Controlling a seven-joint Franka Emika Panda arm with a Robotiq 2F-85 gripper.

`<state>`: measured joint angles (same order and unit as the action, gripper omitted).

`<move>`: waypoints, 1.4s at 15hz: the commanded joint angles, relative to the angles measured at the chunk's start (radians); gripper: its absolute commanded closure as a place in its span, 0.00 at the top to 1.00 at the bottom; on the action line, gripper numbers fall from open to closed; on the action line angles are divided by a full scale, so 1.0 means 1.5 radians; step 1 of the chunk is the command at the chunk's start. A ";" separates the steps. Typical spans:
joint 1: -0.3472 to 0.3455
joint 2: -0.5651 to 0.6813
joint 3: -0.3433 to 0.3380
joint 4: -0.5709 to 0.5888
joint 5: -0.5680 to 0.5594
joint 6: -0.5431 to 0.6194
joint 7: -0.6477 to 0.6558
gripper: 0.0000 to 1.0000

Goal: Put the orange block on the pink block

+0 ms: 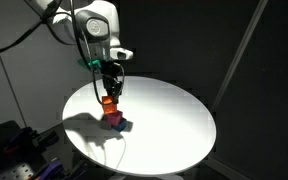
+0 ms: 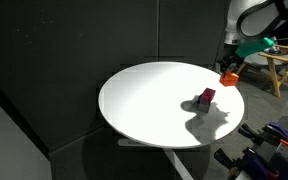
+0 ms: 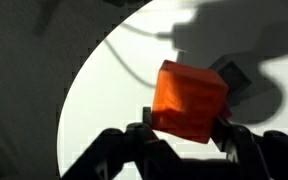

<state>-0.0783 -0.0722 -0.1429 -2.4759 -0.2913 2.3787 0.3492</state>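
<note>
My gripper (image 1: 109, 97) is shut on the orange block (image 1: 108, 101) and holds it in the air above the white round table (image 1: 174, 115). The pink block (image 1: 114, 117) rests on the table just below it, on top of a dark blue block (image 1: 123, 126). In an exterior view the orange block (image 2: 228, 77) hangs up and to the right of the pink block (image 2: 206, 97). In the wrist view the orange block (image 3: 189, 101) fills the space between the fingers (image 3: 184, 128); the pink block is mostly hidden behind it.
The table (image 2: 154, 95) stands on a pedestal against black curtains. A wooden stool (image 2: 277, 68) stands beyond the table edge. Dark equipment and cables (image 1: 9, 150) lie beside the table.
</note>
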 commanded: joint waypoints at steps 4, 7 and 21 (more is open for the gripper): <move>-0.009 -0.025 0.017 -0.003 0.033 -0.007 -0.041 0.32; -0.007 -0.040 0.019 0.000 0.068 -0.017 -0.079 0.32; -0.002 -0.089 0.007 0.023 0.176 -0.041 -0.328 0.32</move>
<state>-0.0785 -0.1915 -0.1250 -2.4562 -0.0427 2.3314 -0.0585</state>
